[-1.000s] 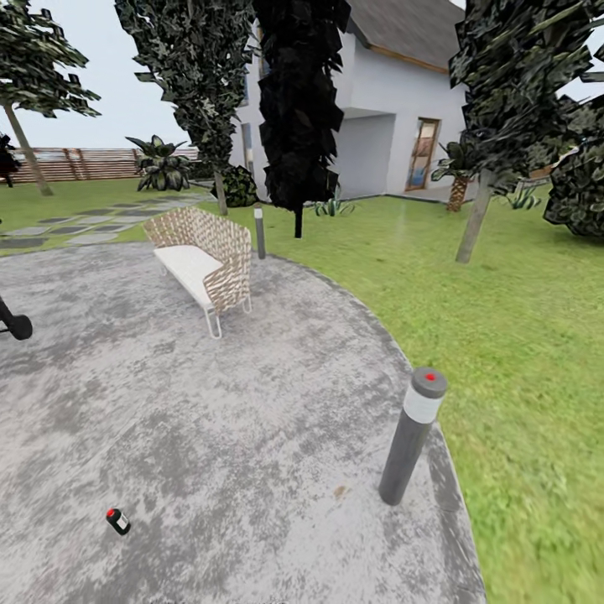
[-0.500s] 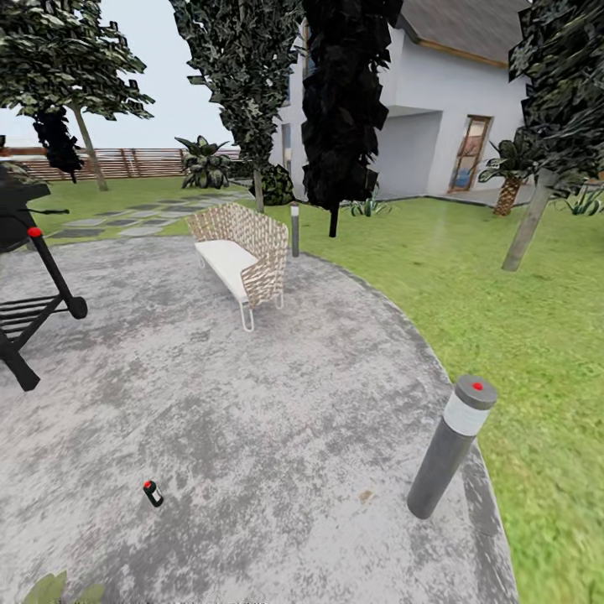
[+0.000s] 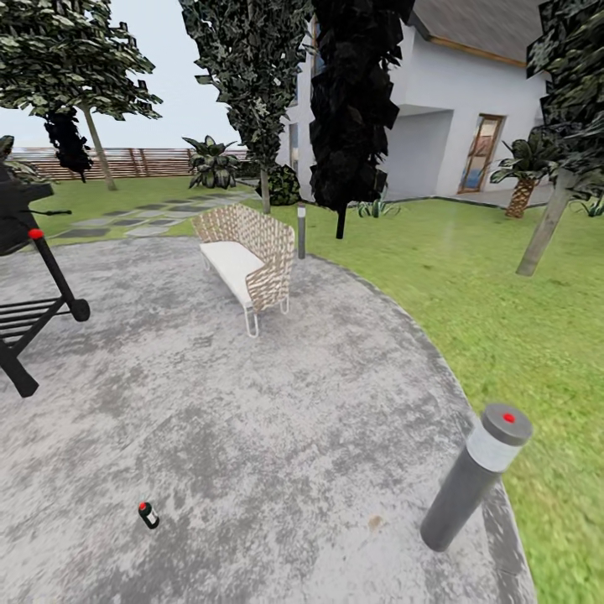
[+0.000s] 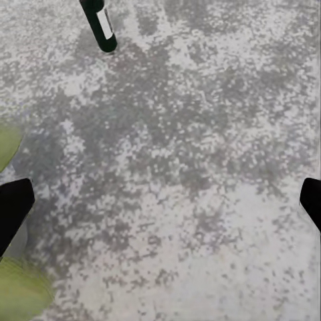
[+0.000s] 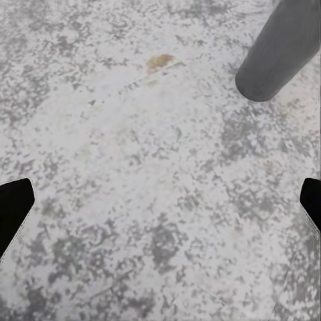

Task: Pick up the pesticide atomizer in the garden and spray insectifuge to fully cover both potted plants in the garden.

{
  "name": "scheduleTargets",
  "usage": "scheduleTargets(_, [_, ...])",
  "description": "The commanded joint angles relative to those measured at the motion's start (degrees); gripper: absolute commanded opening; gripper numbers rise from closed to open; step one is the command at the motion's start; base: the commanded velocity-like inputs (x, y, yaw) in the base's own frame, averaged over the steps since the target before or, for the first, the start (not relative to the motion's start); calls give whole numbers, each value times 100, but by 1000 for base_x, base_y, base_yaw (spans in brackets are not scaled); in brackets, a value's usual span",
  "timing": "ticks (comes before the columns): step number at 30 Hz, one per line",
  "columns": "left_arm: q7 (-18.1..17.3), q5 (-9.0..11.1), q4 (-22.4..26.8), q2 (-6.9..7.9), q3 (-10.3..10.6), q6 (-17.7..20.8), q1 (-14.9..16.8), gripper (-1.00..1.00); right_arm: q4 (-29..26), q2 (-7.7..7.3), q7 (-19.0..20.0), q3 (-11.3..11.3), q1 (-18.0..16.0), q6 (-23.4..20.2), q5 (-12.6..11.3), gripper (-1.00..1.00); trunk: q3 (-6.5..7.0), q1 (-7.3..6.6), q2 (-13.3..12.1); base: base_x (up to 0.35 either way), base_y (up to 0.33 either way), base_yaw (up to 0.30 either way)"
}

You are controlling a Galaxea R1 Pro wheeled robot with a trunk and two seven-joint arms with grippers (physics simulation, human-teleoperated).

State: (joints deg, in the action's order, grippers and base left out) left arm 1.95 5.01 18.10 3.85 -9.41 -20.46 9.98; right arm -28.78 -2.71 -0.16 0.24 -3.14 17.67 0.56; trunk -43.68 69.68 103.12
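The pesticide atomizer [image 3: 148,514], a small dark bottle with a red cap and a white label, lies on the round grey mottled patio [image 3: 252,419] at the near left. The left wrist view shows the atomizer [image 4: 100,24] ahead of my left gripper [image 4: 160,207], which is open above bare stone. Blurred green leaf tips [image 4: 19,294] show beside that gripper. My right gripper [image 5: 160,204] is open over the patio near a grey post. A low rosette of pointed green leaves [image 3: 376,207], perhaps a potted plant, sits far off on the lawn by a dark tree.
A grey bollard [image 3: 474,478] with a red top stands at the patio's near right edge, close to my right gripper as the bollard [image 5: 281,50]. A woven bench [image 3: 247,260] and a second bollard [image 3: 301,231] stand farther back. A black grill [image 3: 25,285] is at the left. Fence [image 3: 126,162] and stepping stones [image 3: 143,218] lie beyond.
The head camera has swung left: the grill came into view, and bench, bollard and atomizer shifted in the picture. A green leaf at the bottom-left corner has left the picture.
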Motion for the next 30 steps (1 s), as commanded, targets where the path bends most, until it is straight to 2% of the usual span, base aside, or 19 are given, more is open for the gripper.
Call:
scheduleTargets(1, [7,52,-4,2,21,-19,3,100,0,-1,-2,-1,-3,17,6,100,-5,3,2,335,0,0])
scheduleTargets(14, [7,52,1,2,21,-19,3,100,-14,21,2,2,-3,17,-3,100,-5,3,2,338,0,7])
scheduleTargets(22, [7,49,1,1,21,-21,3,100,-14,24,-1,2,-3,17,-3,100,-5,3,2,306,0,226])
scheduleTargets(30, [7,51,1,2,23,-25,1,100,-14,25,-2,2,-3,17,-3,100,-5,3,2,48,0,275])
